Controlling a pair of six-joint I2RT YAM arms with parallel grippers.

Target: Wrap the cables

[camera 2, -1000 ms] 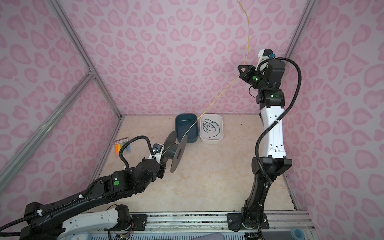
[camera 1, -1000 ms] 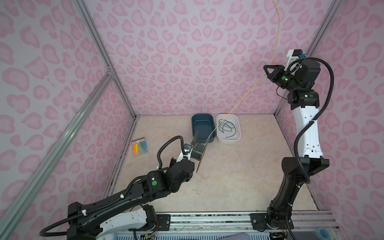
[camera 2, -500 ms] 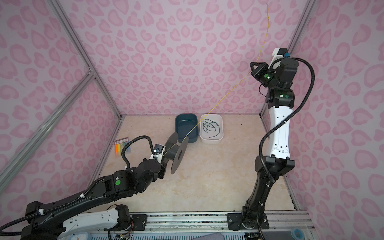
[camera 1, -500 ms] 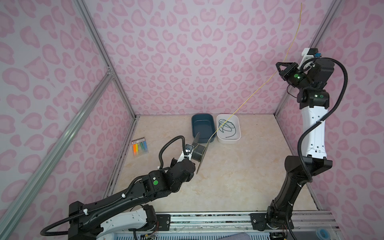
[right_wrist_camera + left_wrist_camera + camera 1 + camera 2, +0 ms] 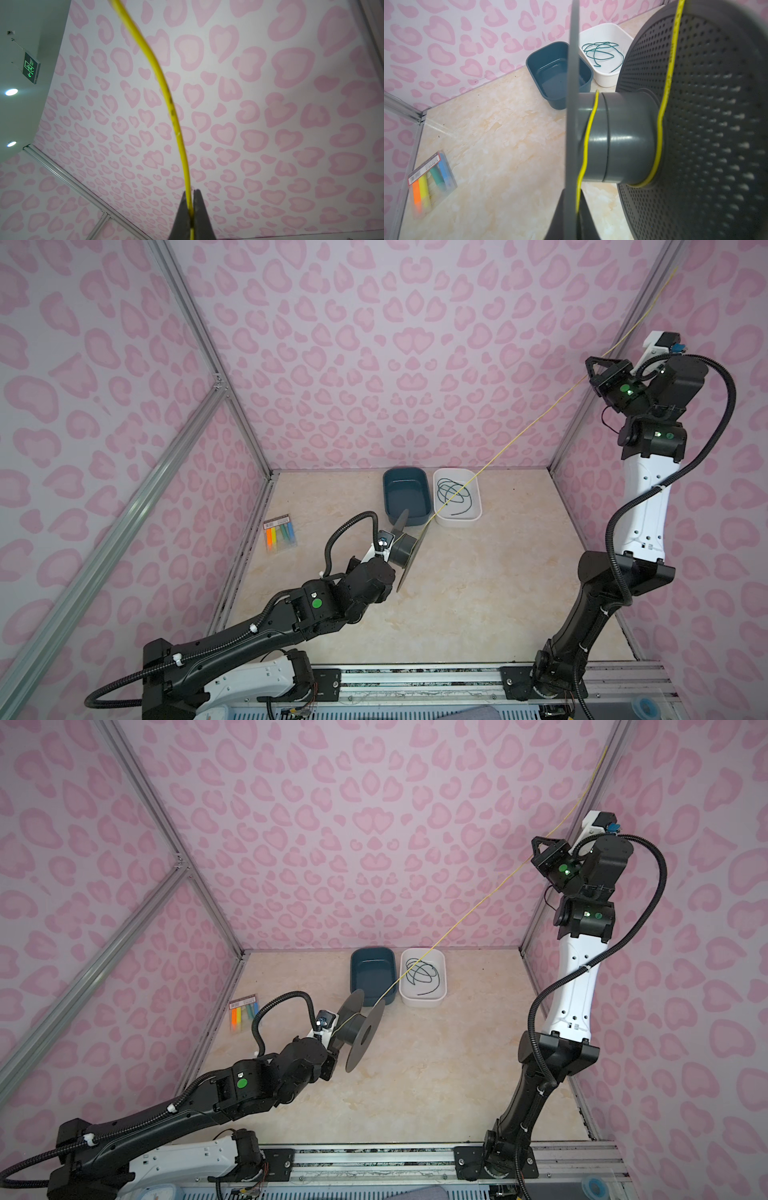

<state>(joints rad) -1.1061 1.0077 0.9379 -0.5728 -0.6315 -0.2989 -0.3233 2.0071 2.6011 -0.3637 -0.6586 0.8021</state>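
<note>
Yellow wire [image 5: 176, 128] between right gripper's [image 5: 191, 207] closed jaws (taut to spool [image 5: 618, 137])

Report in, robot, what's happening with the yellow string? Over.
Left gripper shut on spool. Right gripper shut on yellow wire, up high. Wire stretched to spool, barely wound. Nothing seen blocking it.
</note>
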